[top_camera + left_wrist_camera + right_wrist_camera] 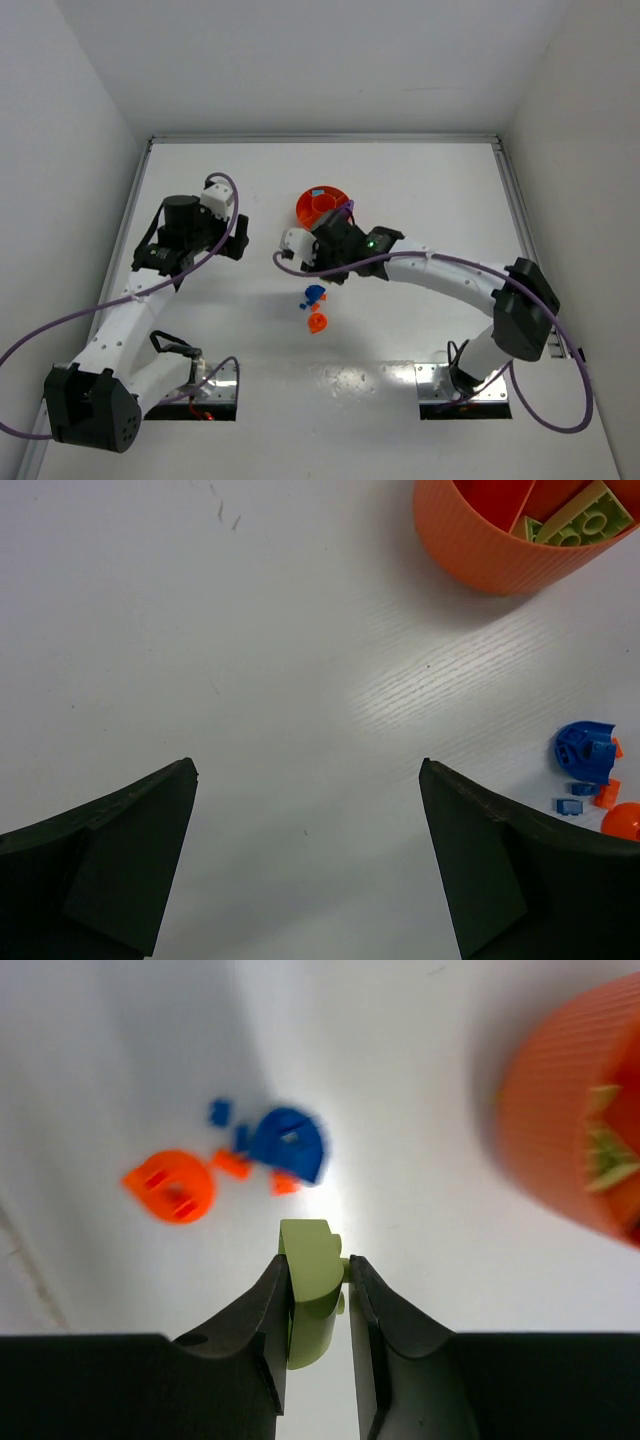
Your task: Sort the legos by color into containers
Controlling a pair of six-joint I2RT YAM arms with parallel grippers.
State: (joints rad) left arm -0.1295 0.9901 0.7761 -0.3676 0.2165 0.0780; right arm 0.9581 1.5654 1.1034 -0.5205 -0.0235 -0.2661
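While my left claw [307, 765] is gaping empty, my right claw [318, 1265] is pinching a smooth, rounded yellow-green lego [305, 1242] between its tips.

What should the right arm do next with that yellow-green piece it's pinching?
Probably carry it across to the orange tray and stop above the section holding the pale green bricks. The right pincer is shut on the yellow-green piece, and that section shows the matching colour.
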